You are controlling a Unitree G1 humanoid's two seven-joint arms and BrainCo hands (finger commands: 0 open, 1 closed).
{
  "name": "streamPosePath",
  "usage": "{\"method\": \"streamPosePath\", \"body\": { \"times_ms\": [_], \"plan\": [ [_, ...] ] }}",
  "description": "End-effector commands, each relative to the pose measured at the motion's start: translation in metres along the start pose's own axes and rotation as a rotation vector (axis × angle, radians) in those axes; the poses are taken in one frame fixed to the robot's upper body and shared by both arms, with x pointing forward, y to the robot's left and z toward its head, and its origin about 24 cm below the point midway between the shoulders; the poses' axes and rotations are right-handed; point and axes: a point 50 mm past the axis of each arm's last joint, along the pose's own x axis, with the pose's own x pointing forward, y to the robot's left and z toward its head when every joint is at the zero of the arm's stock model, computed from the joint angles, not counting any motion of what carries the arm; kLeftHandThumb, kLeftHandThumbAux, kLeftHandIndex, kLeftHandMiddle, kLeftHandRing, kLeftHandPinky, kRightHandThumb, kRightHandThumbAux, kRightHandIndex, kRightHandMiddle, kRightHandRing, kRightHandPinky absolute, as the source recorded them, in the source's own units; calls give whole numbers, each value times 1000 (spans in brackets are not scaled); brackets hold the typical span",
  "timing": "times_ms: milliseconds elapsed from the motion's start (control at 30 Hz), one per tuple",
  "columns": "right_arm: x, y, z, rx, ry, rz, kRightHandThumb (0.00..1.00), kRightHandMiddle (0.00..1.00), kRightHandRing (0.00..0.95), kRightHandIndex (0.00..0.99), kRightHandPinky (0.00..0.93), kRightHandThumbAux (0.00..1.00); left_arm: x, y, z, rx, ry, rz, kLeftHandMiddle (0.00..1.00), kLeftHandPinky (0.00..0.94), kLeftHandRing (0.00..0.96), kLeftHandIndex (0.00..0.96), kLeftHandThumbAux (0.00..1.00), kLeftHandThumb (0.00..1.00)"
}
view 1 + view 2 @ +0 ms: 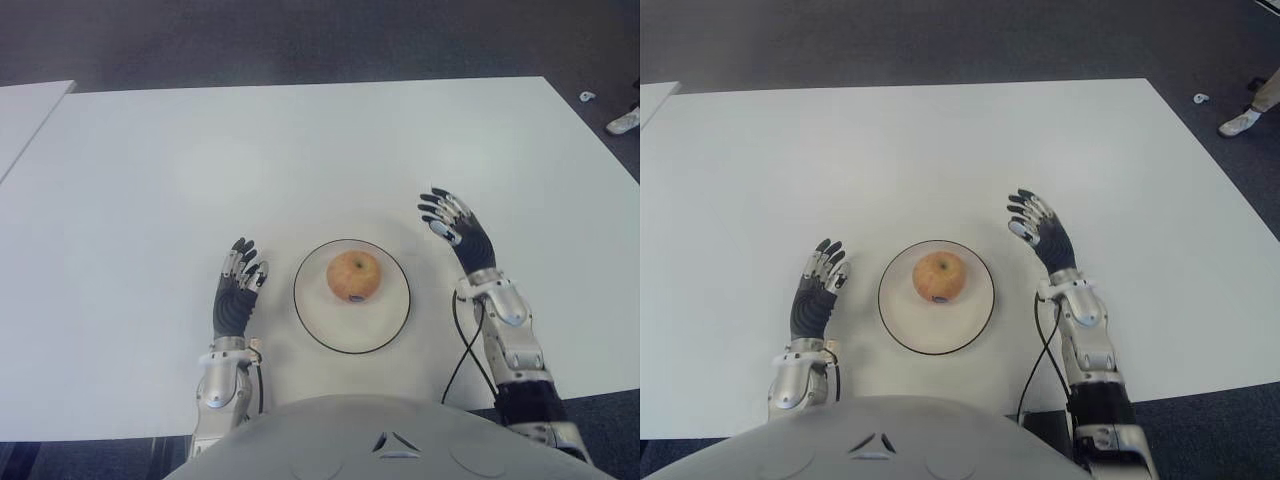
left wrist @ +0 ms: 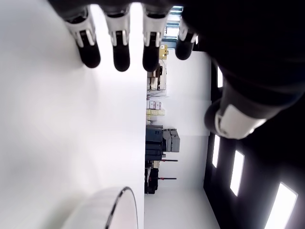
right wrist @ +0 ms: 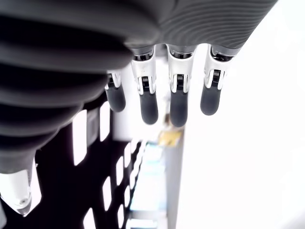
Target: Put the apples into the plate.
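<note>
Plate (image 1: 318, 330) holds one apple (image 1: 353, 275) — seemingly nothing else.

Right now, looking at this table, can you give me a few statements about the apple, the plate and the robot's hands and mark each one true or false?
1. The apple lies in the plate. True.
2. The left hand grips the apple. False: it shows left of the plate, fingers relaxed, holding nothing.
3. The right hand is open. True: its fingers are spread, right of the plate.
4. A second apple waits on the table. False: only one apple shows.
5. The plate is square. False: it is round, white, with a dark rim.
</note>
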Motion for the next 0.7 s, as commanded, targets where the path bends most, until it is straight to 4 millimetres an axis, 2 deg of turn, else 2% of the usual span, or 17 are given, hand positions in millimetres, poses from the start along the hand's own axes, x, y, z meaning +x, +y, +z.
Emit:
{"method": "streamPosePath", "body": {
  "times_ms": [33, 233, 700],
  "plan": [
    [-7, -1, -4, 59, 22, -54, 299, 235, 218, 158, 251, 576, 1, 5, -6, 14, 24, 3, 124, 141, 125, 81, 583, 244],
    [-12, 0, -5, 89, 17, -87, 301, 252, 242, 166, 283, 586, 3, 7, -6, 14, 18, 6, 132, 141, 131, 91, 590, 248],
    [-29, 4, -17, 103, 30, -122, 303, 248, 245, 168, 273, 558, 5, 9, -6, -9, -10, 12, 146, 161, 145, 111, 573, 259]
  ]
}}
